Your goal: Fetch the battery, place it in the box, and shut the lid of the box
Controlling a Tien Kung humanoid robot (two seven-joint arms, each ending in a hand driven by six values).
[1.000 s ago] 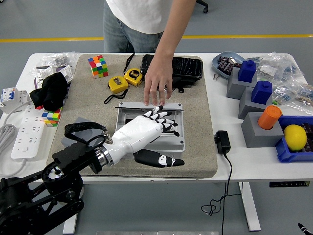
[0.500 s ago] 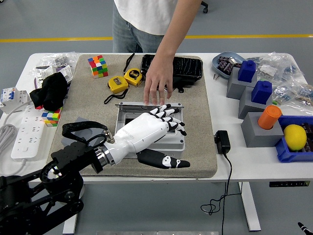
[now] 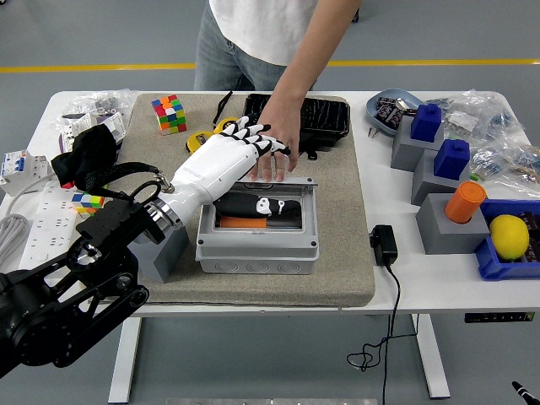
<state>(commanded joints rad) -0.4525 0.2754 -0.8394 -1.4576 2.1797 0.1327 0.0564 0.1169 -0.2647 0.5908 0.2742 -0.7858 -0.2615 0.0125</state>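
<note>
left white robot hand (image 3: 226, 156) hangs over the far left rim of the open grey plastic box (image 3: 257, 239), fingers spread, thumb down inside. orange-and-black battery (image 3: 257, 214) lies in the box. a person's hand (image 3: 274, 143) presses the far rim.

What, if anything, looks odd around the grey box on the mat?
A person's hand presses on the far rim of the grey plastic box, directly beside the robot's white left hand. The box is open, with something black and orange inside.

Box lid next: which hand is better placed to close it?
The left hand. It hangs open over the far edge of the grey box, beside the person's hand at that edge. Only a fingertip of the right hand is in the head view.
</note>
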